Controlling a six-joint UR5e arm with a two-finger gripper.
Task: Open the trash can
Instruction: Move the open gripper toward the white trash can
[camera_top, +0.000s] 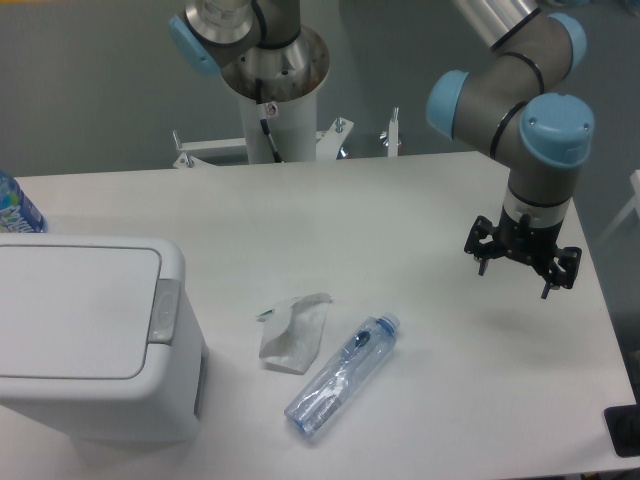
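The trash can (90, 330) is a large white rounded bin at the left front of the table. Its flat lid (70, 310) lies shut. A grey push-button latch (164, 310) sits on its right rim. My gripper (520, 268) hangs above the table's right side, far from the bin. Its fingers point down, spread apart and hold nothing.
A clear plastic bottle (342, 375) lies on its side right of the bin. A crumpled white wrapper (293, 331) lies next to it. Part of a blue-labelled bottle (15, 208) shows at the left edge. The arm's pedestal (275, 90) stands behind the table.
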